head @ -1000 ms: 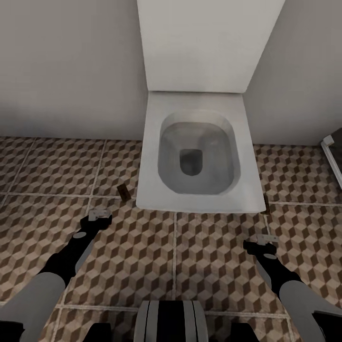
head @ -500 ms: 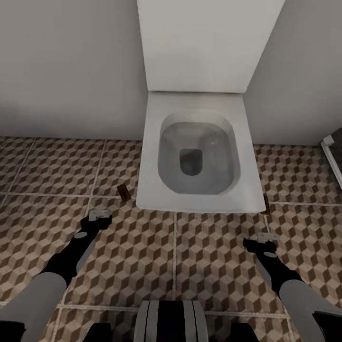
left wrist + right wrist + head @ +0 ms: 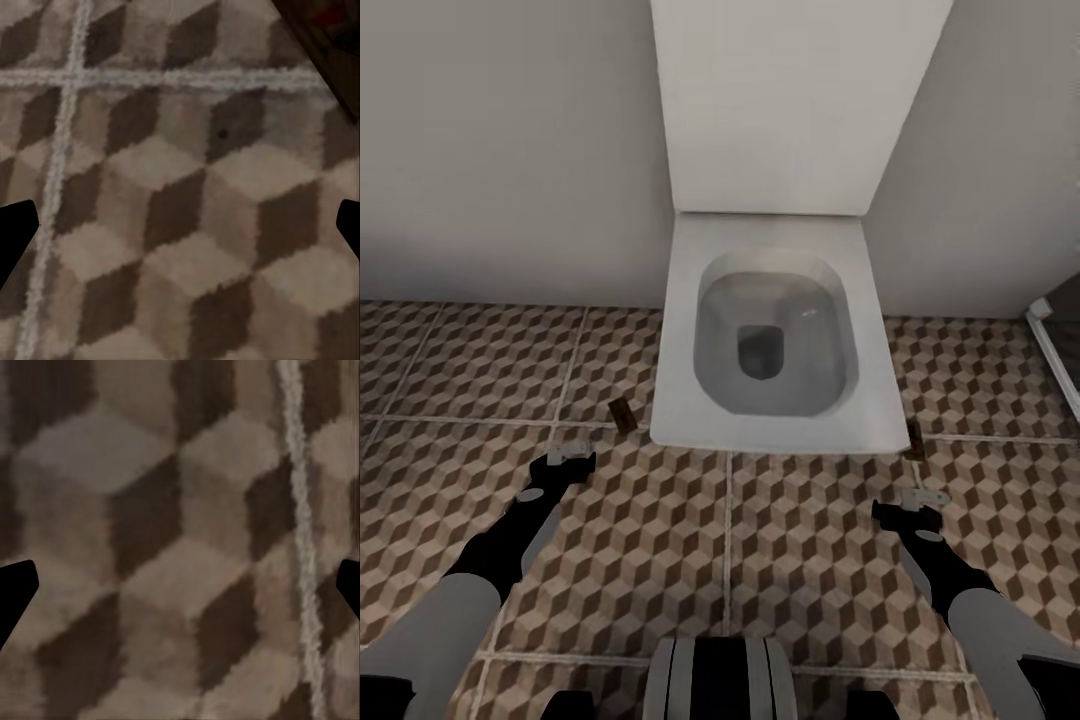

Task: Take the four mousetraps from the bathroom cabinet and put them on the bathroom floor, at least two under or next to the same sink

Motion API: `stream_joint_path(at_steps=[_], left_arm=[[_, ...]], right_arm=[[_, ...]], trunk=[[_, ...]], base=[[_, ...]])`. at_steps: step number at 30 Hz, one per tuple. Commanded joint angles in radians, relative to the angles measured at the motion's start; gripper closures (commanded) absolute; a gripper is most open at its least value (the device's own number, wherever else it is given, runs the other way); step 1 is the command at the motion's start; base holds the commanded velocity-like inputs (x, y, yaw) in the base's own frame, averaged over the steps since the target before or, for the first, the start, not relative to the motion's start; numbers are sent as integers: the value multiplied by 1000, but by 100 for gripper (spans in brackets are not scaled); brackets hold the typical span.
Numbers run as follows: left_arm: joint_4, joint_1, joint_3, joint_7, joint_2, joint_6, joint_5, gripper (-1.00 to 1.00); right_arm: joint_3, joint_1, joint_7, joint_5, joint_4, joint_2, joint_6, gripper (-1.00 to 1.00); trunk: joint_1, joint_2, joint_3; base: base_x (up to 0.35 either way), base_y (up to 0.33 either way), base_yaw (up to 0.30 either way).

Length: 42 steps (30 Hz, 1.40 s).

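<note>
Two mousetraps lie on the cube-patterned bathroom floor (image 3: 660, 520). One mousetrap (image 3: 622, 414) is a small dark brown board just left of the toilet's front. The other mousetrap (image 3: 914, 440) lies at the toilet's front right corner, partly hidden by the bowl. My left gripper (image 3: 570, 456) hangs open over the tiles a little short of the left trap. The left wrist view catches a dark corner of that mousetrap (image 3: 330, 34) with a red spot. My right gripper (image 3: 920, 497) is open too, close in front of the right trap, over bare floor (image 3: 180, 540). The cabinet and sink are out of view.
A white toilet (image 3: 680, 400) with an open bowl stands against the wall (image 3: 500, 150) straight ahead, between the two traps. A white-edged fixture (image 3: 1048, 335) shows at the far right. Open tiles lie between my arms.
The whole view has shifted a little, so the toilet and both traps sit lower in the picture. Both arms keep their pose and both grippers stay open.
</note>
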Motion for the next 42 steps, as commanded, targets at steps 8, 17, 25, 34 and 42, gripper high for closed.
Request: stream_joint_path(at_steps=[8,17,25,34,42], left_arm=[[-2,0,-8,6,2,7,11,-100],[-2,0,-8,3,2,7,11,-100],[-2,0,-8,2,2,7,11,-100],[-2,0,-8,1,2,8,11,-100],[-1,0,-7,1,1,9,14,-100]], right_arm=[[-6,0,0,5,0,1,-3,-100],[-6,0,1,5,-7,1,-3,-100],[-6,0,1,5,-22,1,-3,-100],[-5,0,0,5,-26,2,-2,-100],[-4,0,-1,6,-27,2,-1,-100]], trunk=[[-4,2,31],[-8,4,65],[-11,6,96],[-15,8,131],[-19,10,162]], base=[[0,0,0],[0,0,0],[0,0,0],[0,0,0],[0,0,0]])
